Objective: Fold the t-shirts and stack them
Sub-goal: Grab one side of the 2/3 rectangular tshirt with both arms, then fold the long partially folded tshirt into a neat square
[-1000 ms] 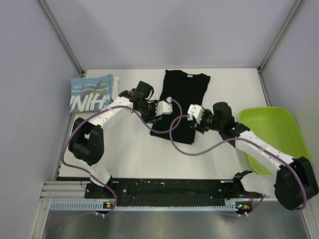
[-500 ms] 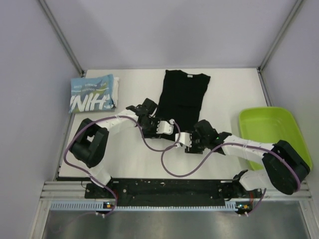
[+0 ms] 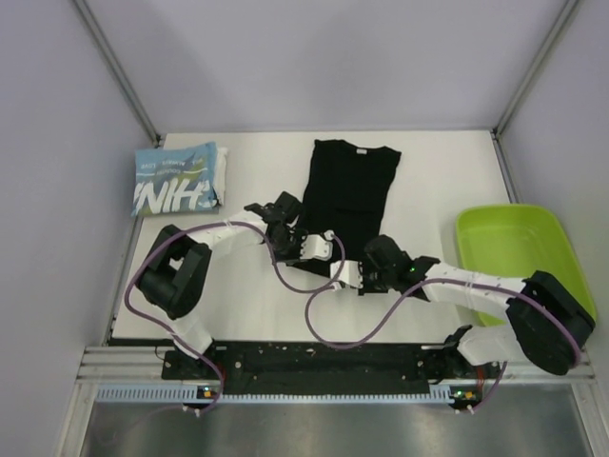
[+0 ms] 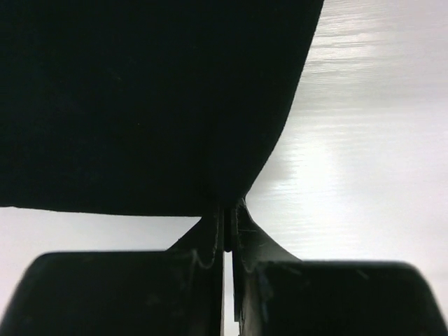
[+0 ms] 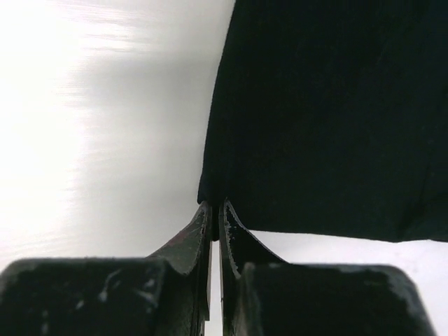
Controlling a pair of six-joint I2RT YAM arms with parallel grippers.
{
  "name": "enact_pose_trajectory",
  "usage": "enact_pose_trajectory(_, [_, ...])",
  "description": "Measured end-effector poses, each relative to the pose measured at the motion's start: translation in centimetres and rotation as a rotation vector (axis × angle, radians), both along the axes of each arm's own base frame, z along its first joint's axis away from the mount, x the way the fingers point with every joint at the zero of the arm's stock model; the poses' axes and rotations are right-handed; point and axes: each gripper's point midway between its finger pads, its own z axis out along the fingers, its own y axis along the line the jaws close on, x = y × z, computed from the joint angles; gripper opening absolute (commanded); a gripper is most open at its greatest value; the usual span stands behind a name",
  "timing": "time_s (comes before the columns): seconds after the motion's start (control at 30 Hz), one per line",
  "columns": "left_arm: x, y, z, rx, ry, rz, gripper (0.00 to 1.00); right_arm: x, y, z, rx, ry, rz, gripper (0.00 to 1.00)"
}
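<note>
Left end effector [image 4: 225, 208] and right end effector [image 5: 215, 205] pinch black t-shirt [image 3: 347, 190].

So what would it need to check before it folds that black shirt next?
1. The left gripper pinches a near corner of the black shirt: ok.
2. The right gripper pinches the other near corner: ok.
3. Both cloth layers caught in each pinch: cannot tell.
4. Rest of the shirt lies flat: ok.
5. The light blue shirt and green tray sit apart from the black one: ok.
</note>
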Motion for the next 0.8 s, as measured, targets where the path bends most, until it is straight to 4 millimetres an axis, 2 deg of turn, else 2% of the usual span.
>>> enact_pose_trajectory(0.07, [-1.0,0.2,0.5,-0.003,0.032,0.013,0.0,-1.1,0.2,0.7,-0.009,-0.004,0.024,0.0])
enact_pose_trajectory(0.17, [-3.5,0.8,2.6,-0.015,0.072,0.016,0.0,-3.7,0.9,2.8,-0.003,-0.006,0.088,0.0])
enact_pose_trajectory(0.4, [-10.7,2.5,9.7,-0.076,0.109,-0.001,0.0,-10.5,2.2,10.3,0.108,0.024,0.229,0.0])
enact_pose_trajectory(0.53, [-14.5,3.8,13.2,-0.113,0.135,0.003,0.0,-13.4,2.8,14.2,0.18,0.092,0.259,0.0])
enact_pose_trajectory(0.67, [-15.5,4.3,16.6,-0.187,0.091,0.054,0.0,-14.1,3.0,16.8,0.241,0.137,0.214,0.0])
enact_pose_trajectory(0.73, [-15.0,4.5,17.5,-0.204,0.048,0.108,0.0,-13.8,2.9,17.7,0.272,0.142,0.177,0.0])
enact_pose_trajectory(0.8, [-13.6,4.7,17.8,-0.193,0.002,0.173,0.0,-12.8,2.8,18.1,0.296,0.141,0.126,0.0])
